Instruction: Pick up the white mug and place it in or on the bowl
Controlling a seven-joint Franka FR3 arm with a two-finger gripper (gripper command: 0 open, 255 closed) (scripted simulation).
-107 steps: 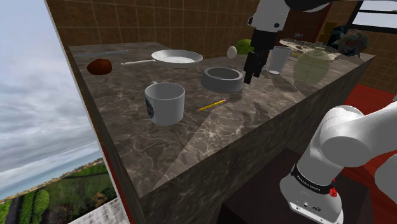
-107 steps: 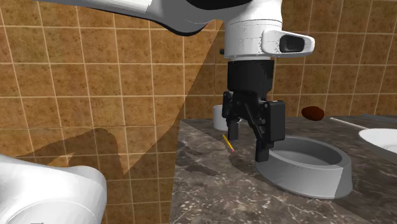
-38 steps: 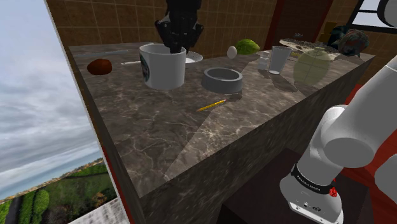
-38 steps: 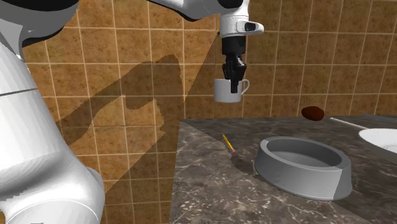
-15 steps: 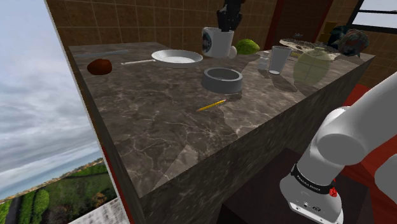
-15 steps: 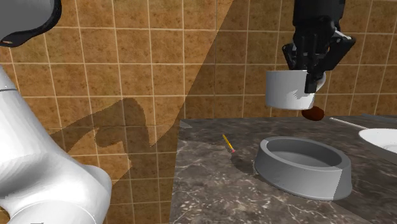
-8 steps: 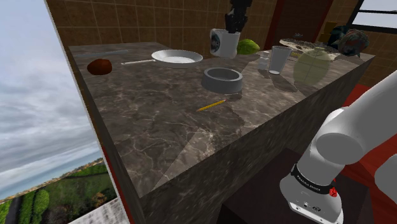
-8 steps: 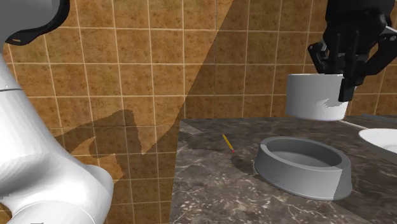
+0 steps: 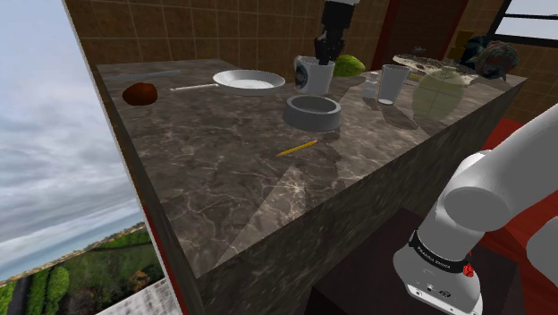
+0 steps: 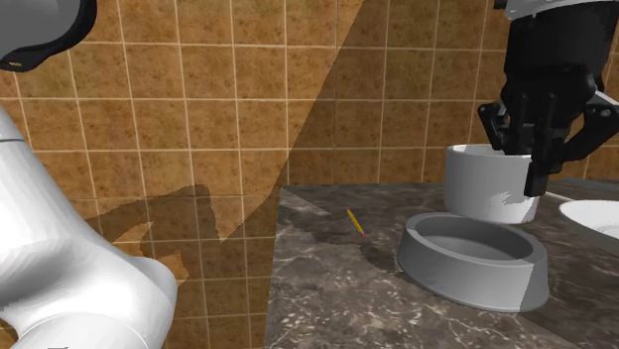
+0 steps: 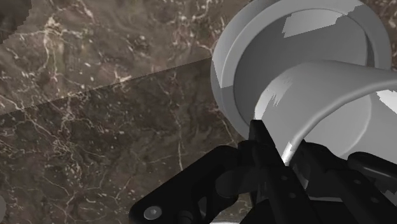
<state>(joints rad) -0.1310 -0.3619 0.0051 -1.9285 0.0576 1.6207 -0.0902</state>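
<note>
White and upright, the mug (image 9: pixel 313 75) hangs in the air just over the grey bowl (image 9: pixel 313 113), which stands on the dark marbled counter (image 9: pixel 224 179). The black gripper (image 9: pixel 323 52) is closed on the mug's rim, with the wall clasped between its fingers. In the wrist view the mug covers part of the bowl's hollow. A yellow pencil (image 9: pixel 296 148) lies on the counter near the bowl, apart from it.

The mug (image 11: pixel 324 95) hides part of the bowl (image 11: pixel 224 70); the second exterior view's right edge cuts what seems a plate (image 10: pixel 598 218).
</note>
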